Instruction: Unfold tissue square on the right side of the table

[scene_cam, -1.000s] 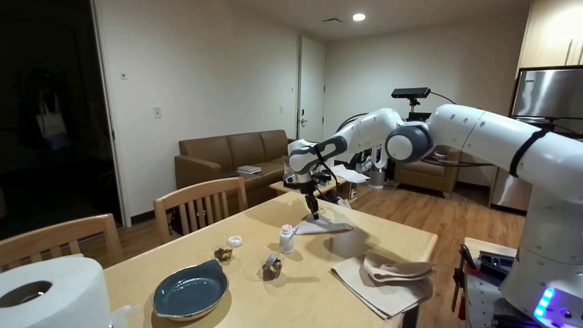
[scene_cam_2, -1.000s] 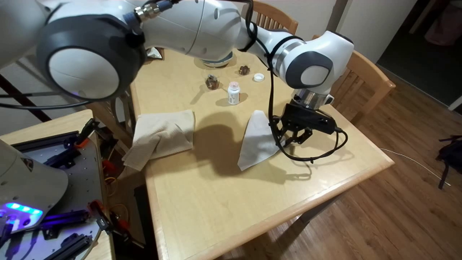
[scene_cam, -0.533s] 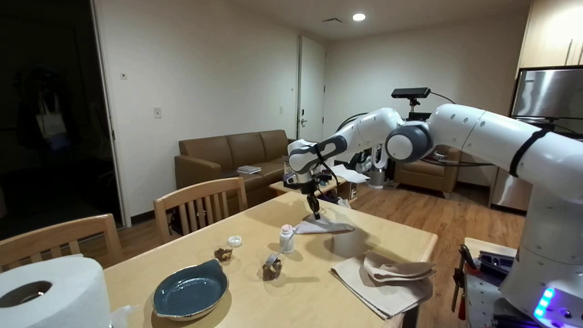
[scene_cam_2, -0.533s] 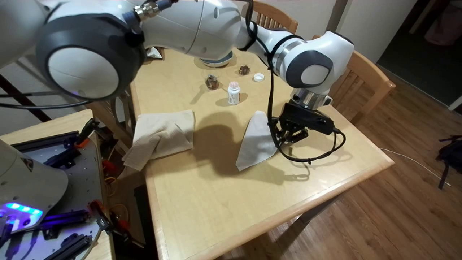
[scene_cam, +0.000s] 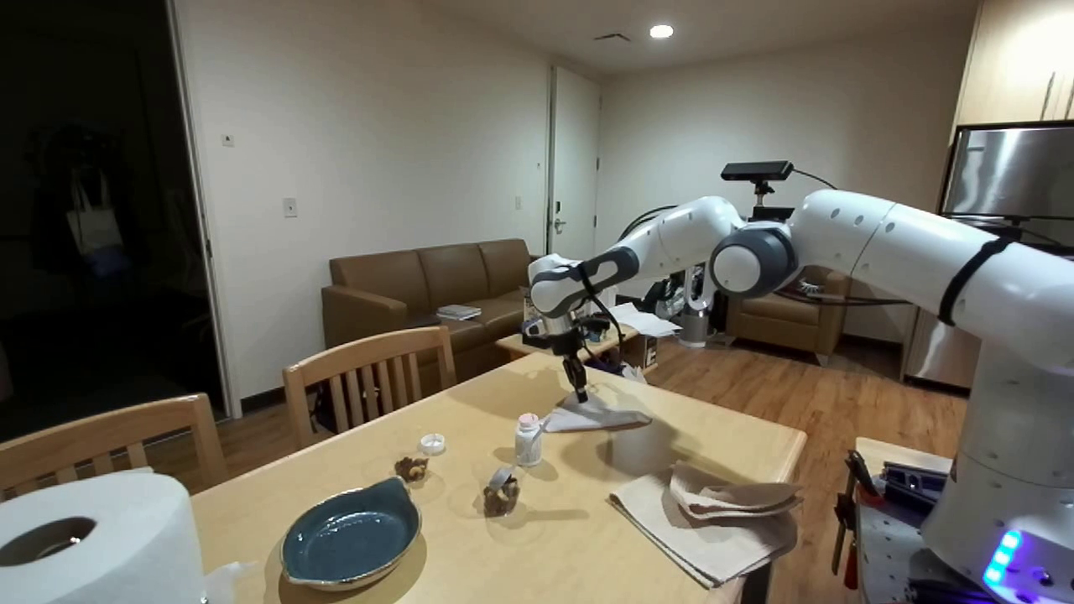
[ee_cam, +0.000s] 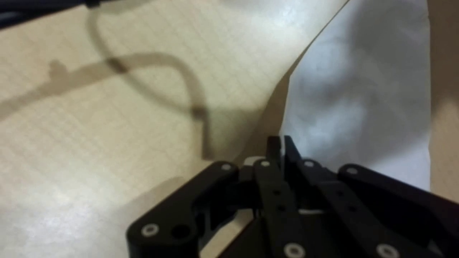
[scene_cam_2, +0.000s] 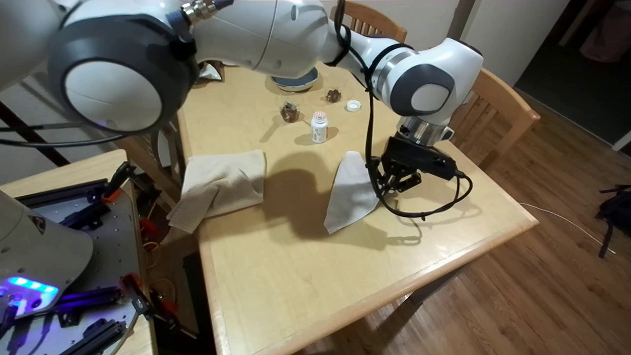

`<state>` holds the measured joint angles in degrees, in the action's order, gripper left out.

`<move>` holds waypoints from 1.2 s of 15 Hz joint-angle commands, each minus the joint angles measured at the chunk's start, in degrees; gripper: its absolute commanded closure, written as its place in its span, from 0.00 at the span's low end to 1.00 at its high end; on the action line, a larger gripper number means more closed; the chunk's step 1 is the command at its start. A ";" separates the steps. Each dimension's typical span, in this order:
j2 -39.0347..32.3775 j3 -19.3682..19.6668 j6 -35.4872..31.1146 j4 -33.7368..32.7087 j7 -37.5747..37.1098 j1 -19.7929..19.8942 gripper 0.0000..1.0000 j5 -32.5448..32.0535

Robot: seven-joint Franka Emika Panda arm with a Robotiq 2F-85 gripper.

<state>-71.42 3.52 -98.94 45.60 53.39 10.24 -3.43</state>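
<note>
In an exterior view: gripper [scene_cam: 581,398] points down over the table [scene_cam: 722,428], tips at the tissue [scene_cam: 602,417]; white bottle [scene_cam: 529,443] upright near it, blue dish [scene_cam: 352,537] well apart.

In an exterior view: tissue lies on the table; cream napkin [scene_cam_2: 224,182] well apart from it, partly overhanging the table's edge; gripper on the tissue's side away from the napkin, tips hard to make out behind a black cable [scene_cam_2: 369,123].

Wrist view: jaws closed, thin rim of the tissue pinched between them; remainder spreads right, dark shadow along its edge.
</note>
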 commanded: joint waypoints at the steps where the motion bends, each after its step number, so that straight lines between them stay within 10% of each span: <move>1: 4.44 -0.54 -1.16 4.17 -0.03 -0.18 0.97 0.46; 10: 11.47 -1.03 -2.18 11.71 0.41 -2.68 0.97 -0.24; 18: 23.05 -2.52 -13.61 31.36 -0.88 -5.67 0.97 -2.59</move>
<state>-56.15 2.29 -107.38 65.94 53.76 4.36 -3.77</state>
